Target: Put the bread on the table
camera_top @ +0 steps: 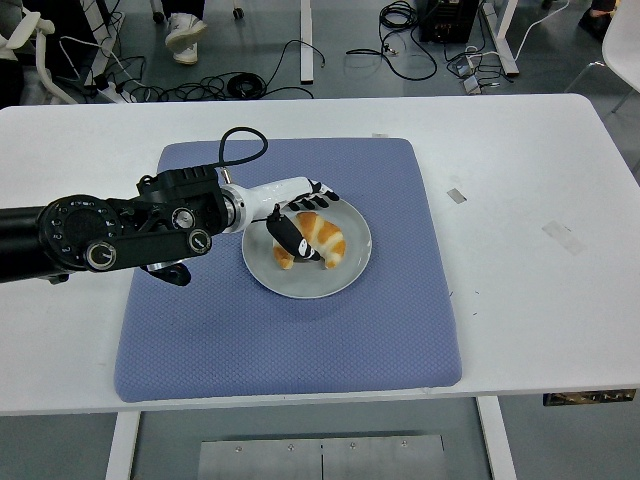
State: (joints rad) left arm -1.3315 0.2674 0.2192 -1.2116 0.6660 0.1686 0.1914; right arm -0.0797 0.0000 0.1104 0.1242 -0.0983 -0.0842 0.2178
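Note:
The bread is a golden croissant [326,238] lying on a grey plate [310,286] in the middle of a blue mat [290,340]. My left hand [305,216] reaches in from the left and sits over the croissant's left half. Its thumb [293,238] lies across the near side and its fingers [320,195] curl at the far side, starting to close around the bread. The croissant still rests on the plate. The right arm is out of view.
The white table [520,200] shows bare surface around the mat, with two small tape pieces [456,195] [563,236] on the right. A black cable loop [243,145] stands up from my left forearm. Chairs and cables lie on the floor beyond the far edge.

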